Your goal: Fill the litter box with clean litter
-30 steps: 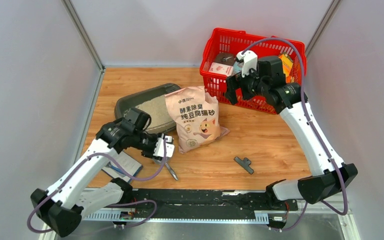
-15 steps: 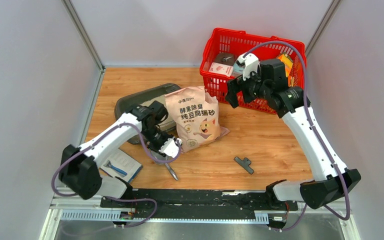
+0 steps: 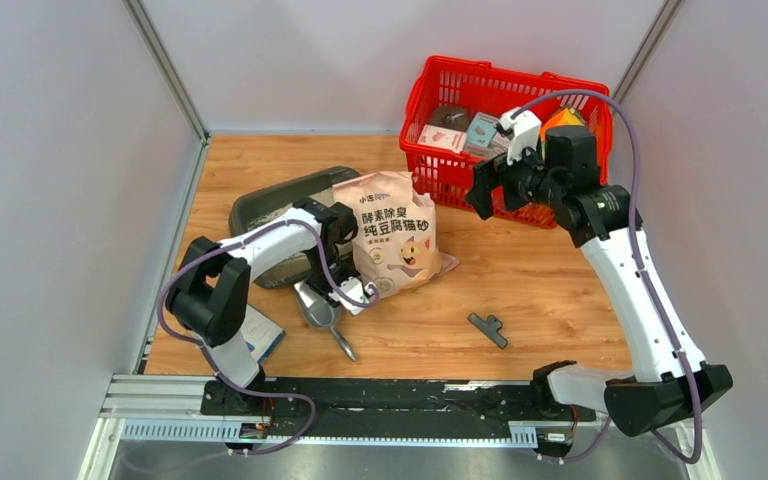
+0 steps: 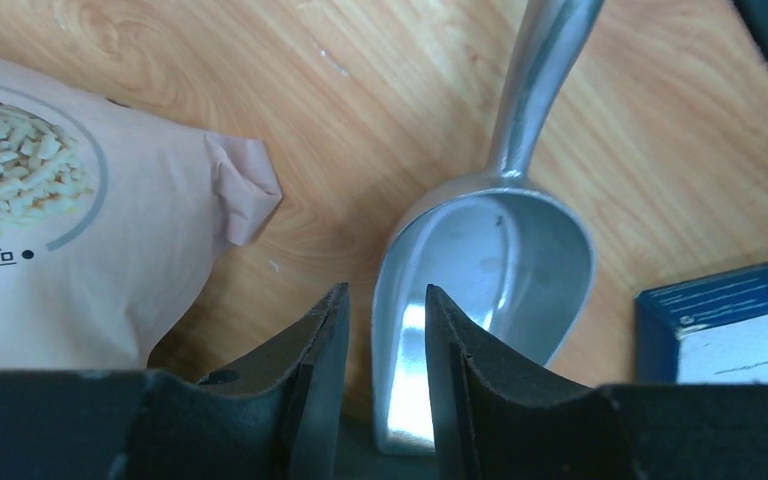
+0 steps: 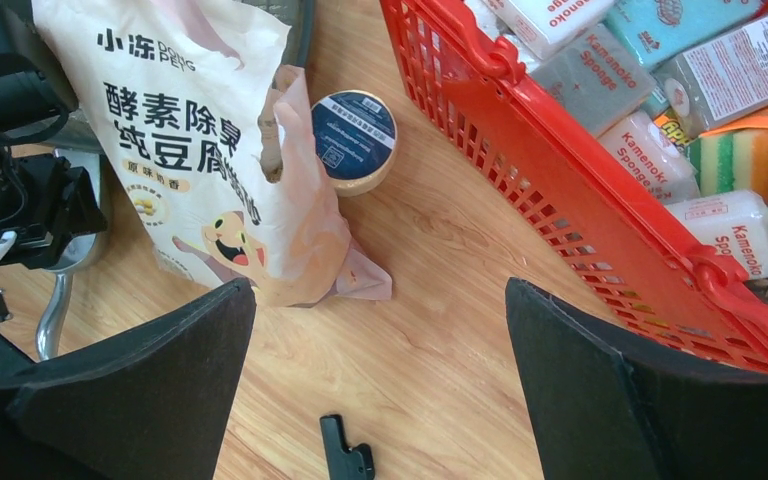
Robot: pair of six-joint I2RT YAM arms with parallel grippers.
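Left fingers (image 4: 312, 345): sitting narrowly apart, straddling the silver scoop's (image 4: 490, 260) rim; I'd be closing squarely on that wall before lifting.
Right fingers (image 5: 130, 385): hanging wide apart, empty, beside the red basket (image 5: 560, 130).
Litter box (image 3: 258, 208): lying at the bag's (image 3: 395, 235) 10 o'clock.
Change: the left arm has been lowering its fingers toward the scoop.

Left arm (image 3: 260, 238) and right arm (image 3: 635, 290): white shells, black joints and bases, a purple-grey cable (image 3: 570, 96) looped along each. Left tool (image 4: 378, 300) and right tool (image 5: 380, 290): matte black wedge fingers, white wrist block (image 3: 522, 126) on each.
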